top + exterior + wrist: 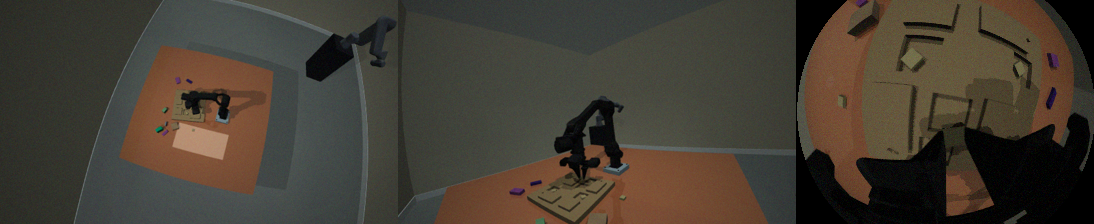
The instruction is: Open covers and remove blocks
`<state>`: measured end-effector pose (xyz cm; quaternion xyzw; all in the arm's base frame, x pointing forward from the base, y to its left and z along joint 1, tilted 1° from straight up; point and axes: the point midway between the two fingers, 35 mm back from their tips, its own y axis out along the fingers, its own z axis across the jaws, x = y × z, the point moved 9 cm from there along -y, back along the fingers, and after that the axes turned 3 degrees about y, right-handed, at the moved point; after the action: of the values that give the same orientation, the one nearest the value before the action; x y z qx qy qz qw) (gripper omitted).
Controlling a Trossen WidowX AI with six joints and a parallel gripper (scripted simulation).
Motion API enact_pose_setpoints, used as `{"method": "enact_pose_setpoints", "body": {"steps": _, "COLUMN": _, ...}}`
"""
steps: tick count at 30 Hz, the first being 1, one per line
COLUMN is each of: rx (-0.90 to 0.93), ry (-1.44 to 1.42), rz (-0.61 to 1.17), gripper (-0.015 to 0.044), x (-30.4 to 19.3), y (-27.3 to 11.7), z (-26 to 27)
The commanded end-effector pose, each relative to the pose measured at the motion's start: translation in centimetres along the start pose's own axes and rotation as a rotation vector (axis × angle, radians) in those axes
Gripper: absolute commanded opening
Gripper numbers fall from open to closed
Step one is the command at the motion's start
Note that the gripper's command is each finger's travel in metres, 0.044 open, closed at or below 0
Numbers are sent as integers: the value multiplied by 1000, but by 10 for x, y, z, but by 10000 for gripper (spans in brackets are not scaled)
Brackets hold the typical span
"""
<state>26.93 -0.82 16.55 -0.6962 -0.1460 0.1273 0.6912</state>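
The tan puzzle board (181, 118) (566, 191) (961, 65) lies under the arm. My gripper (581, 179) (953, 133) points down over its arm-side part, shut on a small dull block at an open well's edge; its exact height is unclear. One pale block (583, 197) (912, 59) sits in an uncovered well, another (553, 190) (1019, 68) in a second. Raised covers (569, 204) (550, 196) (596, 186) stand beside the wells. A cover on the shaded side (1001, 117) is partly dark. A small pale block (193, 130) (622, 197) (842, 101) lies off the board.
A purple block (177, 80) (516, 191) (1053, 60) and a dark blue one (189, 81) (535, 182) (1051, 98) lie off one side. A larger tan block (175, 125) (597, 219) lies near a board corner, with a green block (159, 129) beyond.
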Motion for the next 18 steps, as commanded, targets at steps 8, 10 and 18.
{"method": "enact_pose_setpoints", "body": {"steps": 8, "rx": -1, "ry": -3, "rz": -11, "gripper": 80, "x": 2, "y": -28, "z": -1}}
{"method": "enact_pose_setpoints", "body": {"steps": 10, "rx": -1, "ry": -3, "rz": -11, "gripper": 80, "x": 2, "y": -33, "z": -1}}
{"method": "enact_pose_setpoints", "body": {"steps": 18, "rx": -1, "ry": -3, "rz": -11, "gripper": 80, "x": 1, "y": -52, "z": 0}}
